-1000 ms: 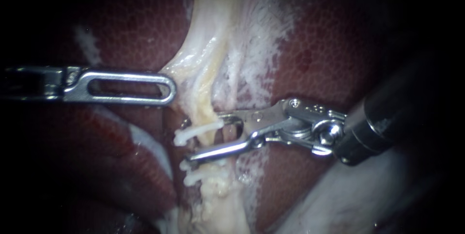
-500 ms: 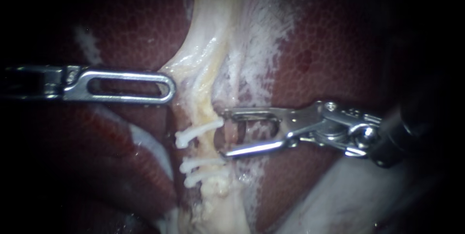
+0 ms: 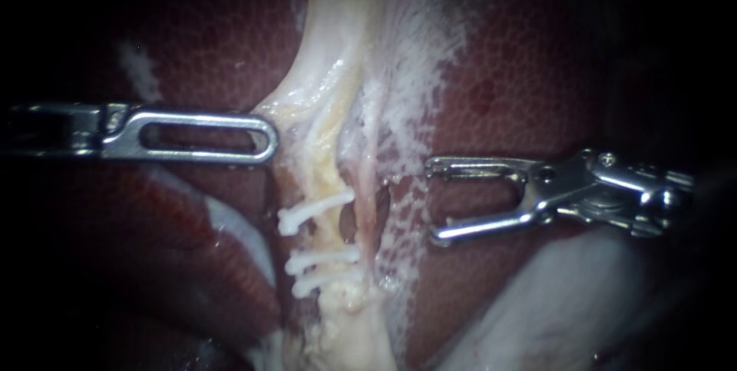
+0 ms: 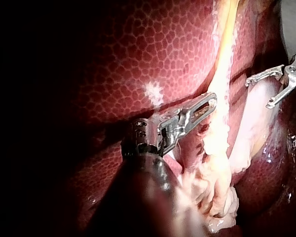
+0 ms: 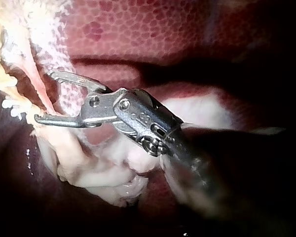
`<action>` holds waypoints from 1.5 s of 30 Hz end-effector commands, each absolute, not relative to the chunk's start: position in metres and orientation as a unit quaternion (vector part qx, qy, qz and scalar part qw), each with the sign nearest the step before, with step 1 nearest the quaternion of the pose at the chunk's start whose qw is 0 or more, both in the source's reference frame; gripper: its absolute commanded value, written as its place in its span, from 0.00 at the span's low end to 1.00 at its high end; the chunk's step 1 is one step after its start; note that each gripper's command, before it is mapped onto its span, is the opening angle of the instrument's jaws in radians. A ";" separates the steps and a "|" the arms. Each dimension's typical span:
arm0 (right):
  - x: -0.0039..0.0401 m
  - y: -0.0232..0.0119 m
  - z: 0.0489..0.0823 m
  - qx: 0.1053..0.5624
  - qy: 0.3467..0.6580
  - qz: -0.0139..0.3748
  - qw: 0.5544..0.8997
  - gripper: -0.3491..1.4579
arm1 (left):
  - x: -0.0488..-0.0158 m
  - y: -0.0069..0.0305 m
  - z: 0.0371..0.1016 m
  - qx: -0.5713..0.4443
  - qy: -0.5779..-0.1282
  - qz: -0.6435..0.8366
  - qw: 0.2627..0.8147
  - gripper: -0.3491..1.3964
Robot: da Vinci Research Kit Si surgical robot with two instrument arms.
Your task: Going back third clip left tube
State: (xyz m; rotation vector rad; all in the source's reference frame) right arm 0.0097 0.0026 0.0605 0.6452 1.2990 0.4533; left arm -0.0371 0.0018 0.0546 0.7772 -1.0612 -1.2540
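Steel right tool [image 3: 434, 202] gapes wide, holding nothing, near the clipped left tube [image 3: 326, 171].

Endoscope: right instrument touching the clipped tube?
No, the right instrument sits apart from the tube and its three clips.

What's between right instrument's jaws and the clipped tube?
Endoscope view: a thin pink strand and white-flecked liver surface separate the open right instrument from the clipped tube.

Right instrument [image 3: 434, 202] wide agape
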 end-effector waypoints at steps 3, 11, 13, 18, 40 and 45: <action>0.0094 0.0031 0.0596 0.283 0.592 0.193 0.729 0.52 | -0.0372 0.0018 0.0546 0.336 -0.461 -0.545 0.615 0.00; 0.0092 0.0029 0.0590 0.255 0.603 0.154 0.740 0.52 | -0.0372 0.0018 0.0546 0.336 -0.461 -0.545 0.615 0.00; 0.0091 0.0028 0.0588 0.248 0.605 0.146 0.743 0.52 | -0.0372 0.0018 0.0546 0.336 -0.461 -0.545 0.615 0.00; 0.0089 0.0024 0.0583 0.229 0.612 0.116 0.748 0.52 | -0.0374 0.0018 0.0547 0.336 -0.461 -0.545 0.615 0.00; 0.0085 0.0019 0.0577 0.204 0.626 0.058 0.751 0.52 | -0.0398 0.0013 0.0581 0.329 -0.461 -0.545 0.619 0.00; 0.0084 0.0019 0.0577 0.204 0.626 0.058 0.751 0.52 | -0.0403 0.0014 0.0585 0.330 -0.459 -0.546 0.618 0.00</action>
